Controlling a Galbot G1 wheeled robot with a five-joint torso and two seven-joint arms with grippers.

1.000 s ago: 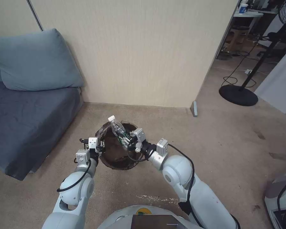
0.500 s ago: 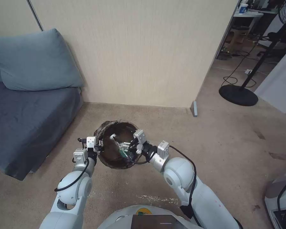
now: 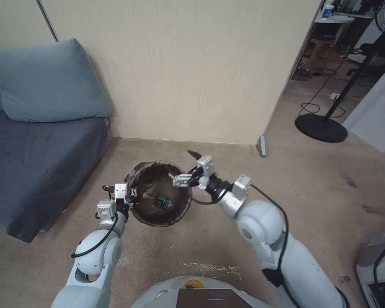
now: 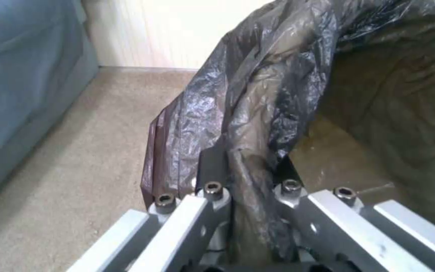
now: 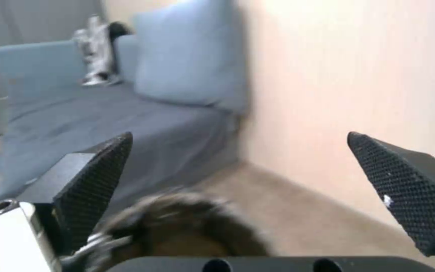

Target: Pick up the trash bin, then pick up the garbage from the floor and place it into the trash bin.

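Carpet stretched beige from the wall out to where the robot stood, with the blue sofa and its cushion off to its left. The trash bin hung just in front of the robot, lined with a crinkled dark bag, and the left gripper had it by the near left rim — the fingers were pinched tight on a fold of bag and rim, as the left wrist view made plain. Down inside the bin lay the bottle, clear plastic with a green label, resting on the bottom of the liner.

The right gripper hovered over the bin's far right edge, its black textured fingertips spread wide with nothing between them — through the gap one saw sofa, cushion and wall, and the blurred dark mouth of the bin below. A fan stand with its cable stood well apart, past the wall's corner on the right.
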